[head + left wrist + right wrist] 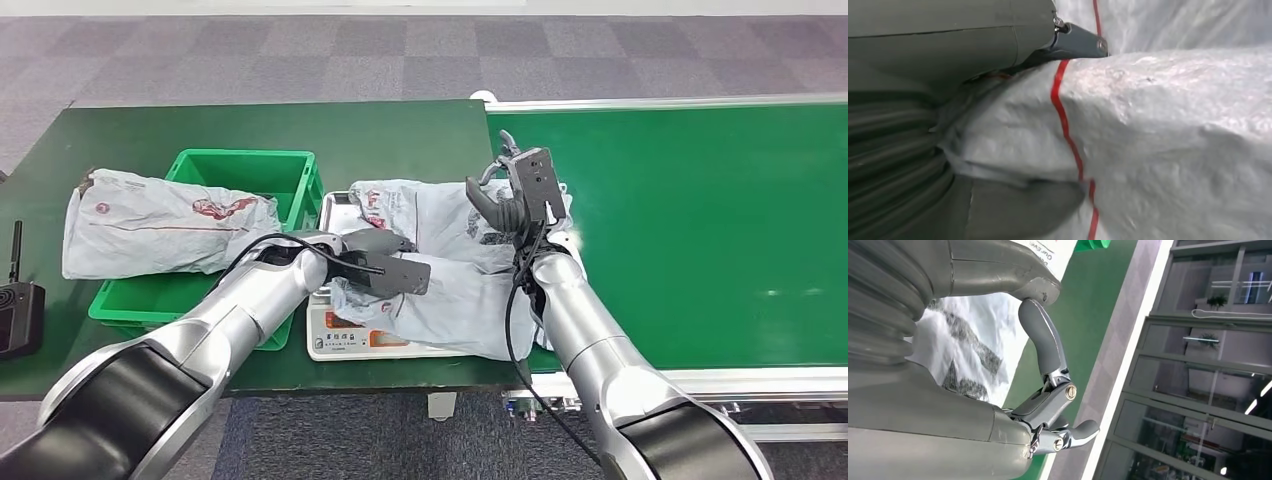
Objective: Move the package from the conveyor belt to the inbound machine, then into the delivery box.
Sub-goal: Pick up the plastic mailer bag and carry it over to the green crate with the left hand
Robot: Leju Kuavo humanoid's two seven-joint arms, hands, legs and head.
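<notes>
Packages: two grey plastic mail bags. One [440,265] lies crumpled at the centre of the head view, on the scale; the other [160,222] rests at the left, across the top of the bin.
Bin: one green plastic crate [262,172], left of centre, standing on the dark green table [400,130].
Scale: one flat weighing machine [345,335] with a metal plate and a white front panel, just right of the bin; most of its plate is covered by the centre package.
Belt: one bright green conveyor [700,230] filling the right half of the frame.
Left hand: the left hand [385,262] lies on the near left part of the centre package, fingers pressed into the plastic. In the left wrist view the bag [1158,140], with its red stripe, bulges between the thumb and a dark finger [1083,42], so the hand is clamped on it.
Right hand: the right hand [505,200] is raised at the right edge of the same package, beside the belt. In the right wrist view its fingers [1048,347] are curled but spread, with nothing between them; the bag [968,350] lies behind the palm.
Hard to make out: the print on the scale panel is too small to read. A black device [18,310] is cut off at the left edge of the frame.
</notes>
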